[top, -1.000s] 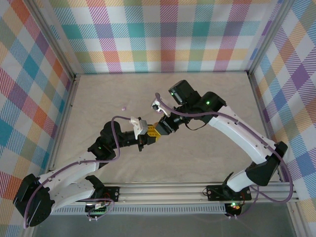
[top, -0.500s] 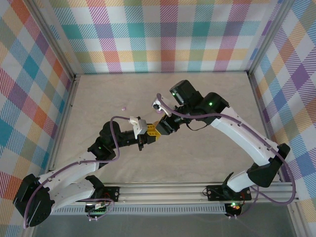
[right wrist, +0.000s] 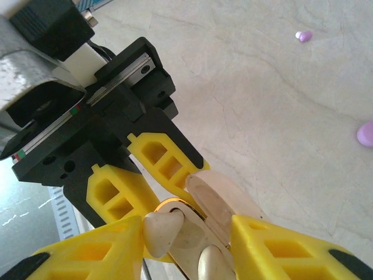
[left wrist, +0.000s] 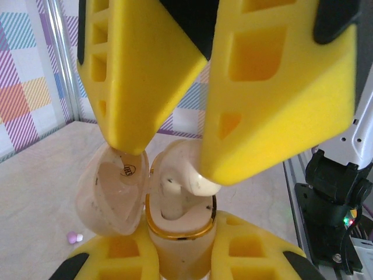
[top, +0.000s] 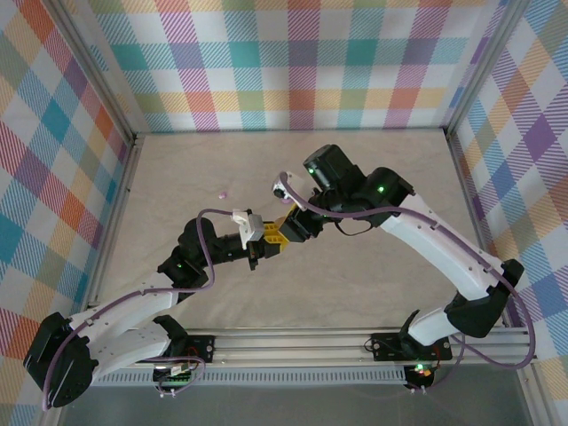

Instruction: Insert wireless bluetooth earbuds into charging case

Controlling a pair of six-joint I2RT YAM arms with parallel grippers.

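Observation:
My left gripper (left wrist: 180, 252) is shut on the cream charging case (left wrist: 178, 233), held upright above the table with its gold rim up and its lid (left wrist: 111, 186) swung open. My right gripper (right wrist: 186, 234) reaches over the case mouth with its jaws apart. One finger (right wrist: 96, 251) rests against a cream earbud (right wrist: 165, 230) whose stem sits in a case slot (left wrist: 170, 204). A second cream earbud (right wrist: 213, 263) lies in the case beside it. A purple earbud (top: 221, 193) lies on the table to the far left of both grippers. In the top view the two grippers meet at mid-table (top: 273, 234).
The beige tabletop (top: 355, 284) is ringed by plaid walls with metal posts. A purple earbud (right wrist: 303, 35) lies on the table beyond the case, and another purple object (right wrist: 366, 133) is cut off at the right edge. The arm-base rail (top: 293, 342) runs along the near edge.
The right gripper has edged slightly up over the case. The left arm and the case have stayed put.

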